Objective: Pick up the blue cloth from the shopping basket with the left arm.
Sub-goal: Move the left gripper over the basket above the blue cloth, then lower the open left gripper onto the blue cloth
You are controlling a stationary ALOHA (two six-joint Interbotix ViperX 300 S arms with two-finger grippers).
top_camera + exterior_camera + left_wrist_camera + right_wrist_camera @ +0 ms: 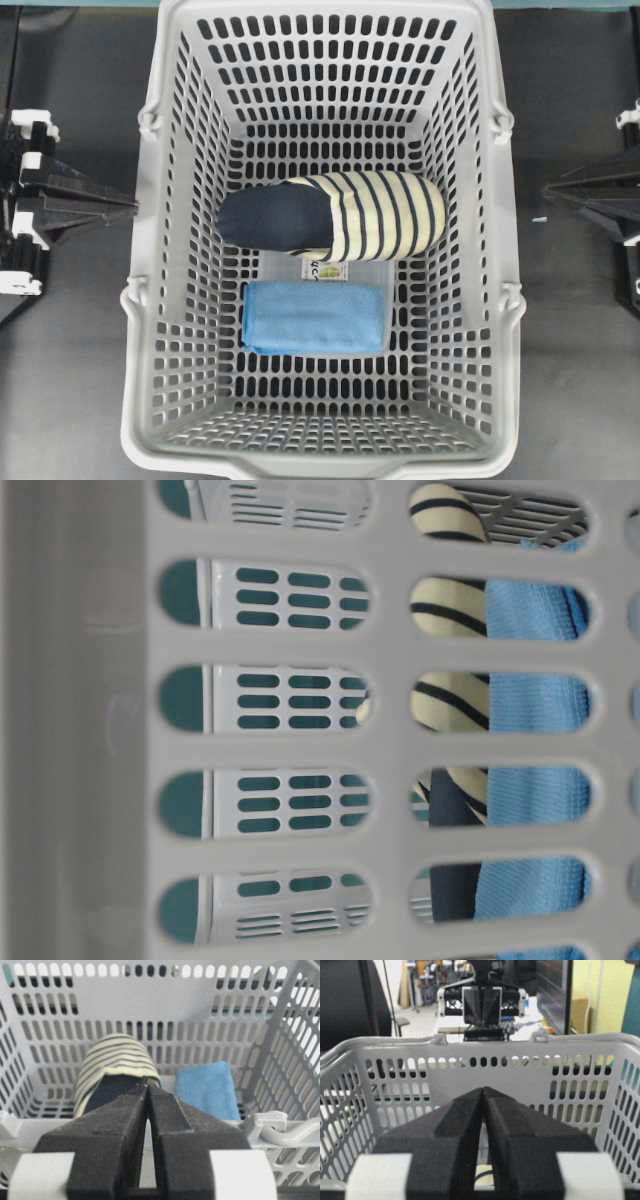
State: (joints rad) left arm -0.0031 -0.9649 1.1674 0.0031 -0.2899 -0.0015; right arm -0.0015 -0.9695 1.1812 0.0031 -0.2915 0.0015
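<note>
One large light grey slotted plastic shopping basket (478, 300) is present. It contains three items: one folded sky-blue microfibre cloth (314, 317) at the near side, one navy and cream striped fabric bundle (335, 216) beyond it, and one clear plastic box (325, 268) partly beneath both. Two black robot grippers are present: one at the left (130, 205) and one at the right (548, 190).

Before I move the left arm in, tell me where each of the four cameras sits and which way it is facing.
Overhead: above, looking straight down into the shopping basket; both arms at the side edges.
Table-level: pressed against a basket wall, peering through slots at the blue cloth; no robot parts visible.
Left wrist: outside the rim, facing inward over the shut left gripper.
Right wrist: outside the opposite rim, over the shut right gripper, facing the left arm.
Overhead and left wrist both show the striped bundle beside the cloth.
</note>
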